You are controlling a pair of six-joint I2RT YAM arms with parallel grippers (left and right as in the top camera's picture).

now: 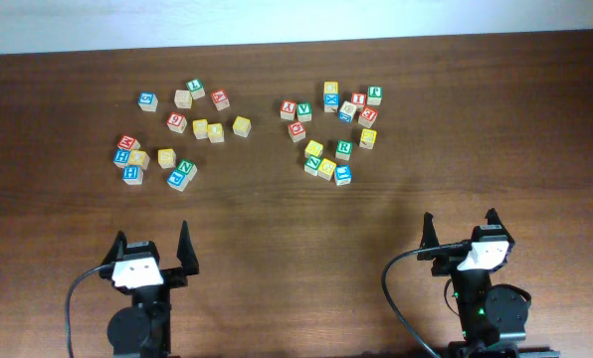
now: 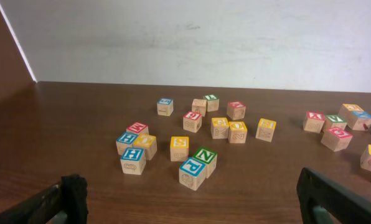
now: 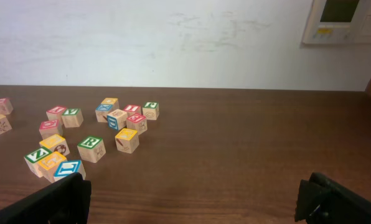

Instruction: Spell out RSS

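The white cube with a green R point(image 1: 343, 149) point(image 3: 91, 148) sits at the near side of the right cluster. A yellow-faced cube whose pale letter reads as S point(image 2: 179, 144) point(image 1: 166, 157) lies in the left cluster, beside the blue P cube point(image 2: 192, 167). Other yellow cubes point(image 1: 215, 131) point(image 1: 368, 136) lie in both clusters, but their letters are too small to read. My left gripper point(image 1: 153, 239) point(image 2: 192, 202) stands open near the front edge, well short of the left cluster. The right gripper point(image 1: 461, 221) point(image 3: 195, 202) is open too, nearer than the right cluster and to its right. Neither holds anything.
Two loose clusters of several lettered cubes lie across the brown table point(image 1: 277, 229), the left cluster around point(image 1: 177, 134) and the right cluster around point(image 1: 336, 124). A white wall point(image 2: 204, 37) rises behind the table's far edge. A black cable point(image 1: 391, 298) runs beside the right arm's base.
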